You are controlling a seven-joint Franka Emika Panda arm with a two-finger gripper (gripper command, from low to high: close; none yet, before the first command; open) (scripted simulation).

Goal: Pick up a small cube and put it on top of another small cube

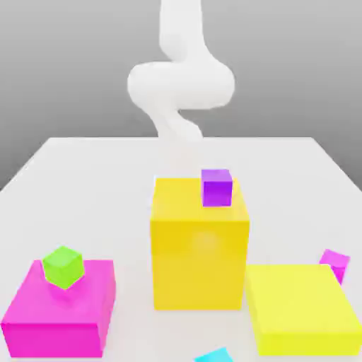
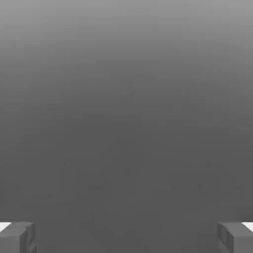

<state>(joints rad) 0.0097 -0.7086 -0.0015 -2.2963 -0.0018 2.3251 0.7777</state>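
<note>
Here, 4 cubes and 3 blocks share the pale table (image 1: pixel 106 184) before a grey backdrop (image 1: pixel 283 63). The claw (image 2: pixel 126 239) is spread wide. The purple cube (image 1: pixel 216 188) sits on the tall yellow block (image 1: pixel 199 261), mid-frame in the exterior view.

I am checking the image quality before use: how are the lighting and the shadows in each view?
Exterior view: bright, flat light; the white arm nearly melts into the pale table, with little shadow, and a faint glare spot on the tall orange-yellow block. Hand view: dim grey gradient, end effector open.
</note>
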